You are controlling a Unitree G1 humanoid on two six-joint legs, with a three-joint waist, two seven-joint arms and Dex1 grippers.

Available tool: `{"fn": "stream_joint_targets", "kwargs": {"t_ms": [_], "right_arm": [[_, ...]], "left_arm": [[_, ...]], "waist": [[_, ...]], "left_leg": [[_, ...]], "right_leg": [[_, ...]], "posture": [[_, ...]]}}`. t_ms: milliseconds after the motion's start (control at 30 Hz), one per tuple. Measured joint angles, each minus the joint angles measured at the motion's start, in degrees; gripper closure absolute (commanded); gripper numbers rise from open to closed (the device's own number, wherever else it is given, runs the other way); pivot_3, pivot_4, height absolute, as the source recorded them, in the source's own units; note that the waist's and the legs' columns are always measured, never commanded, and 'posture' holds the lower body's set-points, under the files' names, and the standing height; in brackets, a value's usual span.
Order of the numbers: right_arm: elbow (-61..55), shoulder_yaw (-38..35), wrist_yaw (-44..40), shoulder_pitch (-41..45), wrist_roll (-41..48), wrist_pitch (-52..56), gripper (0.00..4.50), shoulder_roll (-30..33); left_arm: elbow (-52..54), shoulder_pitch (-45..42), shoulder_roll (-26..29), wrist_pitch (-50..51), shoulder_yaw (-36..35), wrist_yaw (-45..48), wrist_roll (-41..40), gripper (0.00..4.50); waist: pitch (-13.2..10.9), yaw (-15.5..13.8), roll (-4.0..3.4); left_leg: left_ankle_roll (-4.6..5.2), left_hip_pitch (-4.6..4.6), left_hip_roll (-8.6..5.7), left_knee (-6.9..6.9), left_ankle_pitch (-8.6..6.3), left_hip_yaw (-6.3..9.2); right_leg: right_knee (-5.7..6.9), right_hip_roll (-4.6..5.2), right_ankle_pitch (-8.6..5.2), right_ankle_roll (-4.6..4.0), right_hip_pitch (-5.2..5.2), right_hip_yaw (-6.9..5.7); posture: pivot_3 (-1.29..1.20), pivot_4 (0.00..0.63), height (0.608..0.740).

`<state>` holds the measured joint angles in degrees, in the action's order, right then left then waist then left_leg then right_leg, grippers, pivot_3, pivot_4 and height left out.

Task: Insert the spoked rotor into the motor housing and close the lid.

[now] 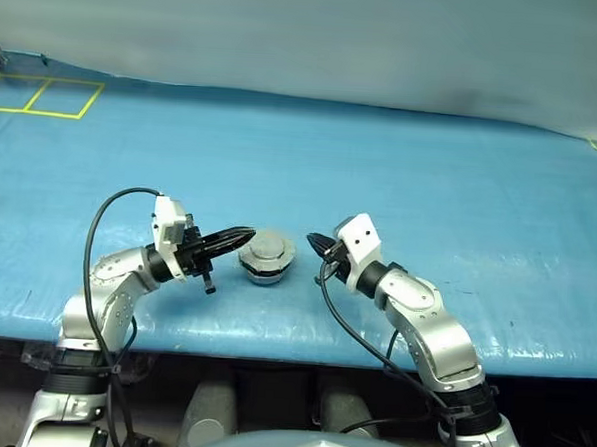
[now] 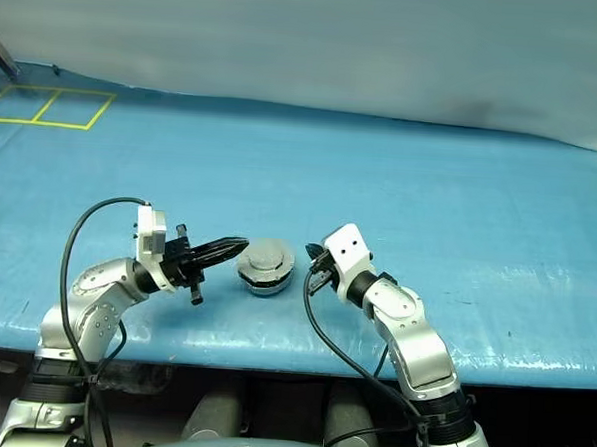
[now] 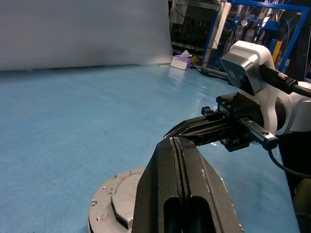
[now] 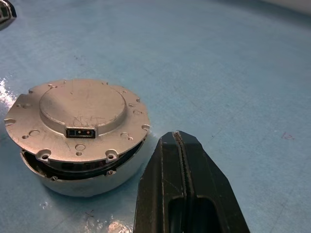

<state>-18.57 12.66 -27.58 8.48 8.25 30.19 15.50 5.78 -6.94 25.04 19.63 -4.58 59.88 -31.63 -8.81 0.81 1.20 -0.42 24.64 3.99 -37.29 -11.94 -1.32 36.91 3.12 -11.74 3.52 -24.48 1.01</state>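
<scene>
The motor housing (image 1: 266,271), a round silver cup, stands near the front middle of the blue table. The grey lid (image 4: 77,114) with its raised centre circle lies on top of it, and a dark band shows between lid and cup. The spoked rotor is hidden. My left gripper (image 1: 248,239) is shut and empty, its tips just left of the lid's rim. My right gripper (image 1: 313,243) is shut and empty, a short way right of the housing. In the left wrist view the right gripper (image 3: 170,134) points toward my own shut fingers (image 3: 167,170) over the lid (image 3: 114,199).
The blue table cover (image 1: 430,190) spreads wide behind and to both sides of the housing. Yellow tape squares (image 1: 45,97) mark the far left corner. The table's front edge (image 1: 272,354) runs close below the arms. A small purple box (image 3: 181,60) sits at the far end of the table.
</scene>
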Motion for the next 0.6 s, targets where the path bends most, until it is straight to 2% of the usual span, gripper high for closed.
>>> {"fn": "stream_joint_targets", "kwargs": {"t_ms": [333, 433, 600], "right_arm": [[0.25, 1.04, -3.77, 0.08, 3.69, -0.02, 4.50, -1.70], [0.30, 2.28, -6.01, 0.36, 4.60, -0.02, 3.93, -1.38], [0.88, 2.69, -7.86, 1.17, 5.61, -0.78, 2.27, -1.25]], "left_arm": [[1.46, 8.25, 2.38, -3.90, 0.13, -1.66, 2.53, 4.47], [1.45, 9.72, 2.57, -5.39, 0.14, -0.89, 2.47, 4.50], [1.26, 11.34, 3.78, -6.88, 0.14, 0.32, 2.48, 4.50]], "waist": [[0.00, 0.06, -0.01], [0.00, -0.03, -0.02], [-0.01, -0.03, -0.03]], "left_leg": [[-0.01, 0.01, 0.02, 0.01, 0.00, -0.02], [-0.01, 0.00, 0.03, 0.01, 0.00, -0.02], [-0.01, 0.00, 0.05, 0.01, -0.01, -0.03]], "right_leg": [[-0.03, 0.01, 0.00, -0.01, -0.02, 0.00], [-0.03, 0.01, 0.00, -0.01, -0.03, -0.01], [-0.02, 0.01, 0.00, -0.02, -0.06, -0.02]], "posture": [[0.00, 0.150, 0.740], [0.00, 0.150, 0.740], [0.00, 0.150, 0.740]]}}
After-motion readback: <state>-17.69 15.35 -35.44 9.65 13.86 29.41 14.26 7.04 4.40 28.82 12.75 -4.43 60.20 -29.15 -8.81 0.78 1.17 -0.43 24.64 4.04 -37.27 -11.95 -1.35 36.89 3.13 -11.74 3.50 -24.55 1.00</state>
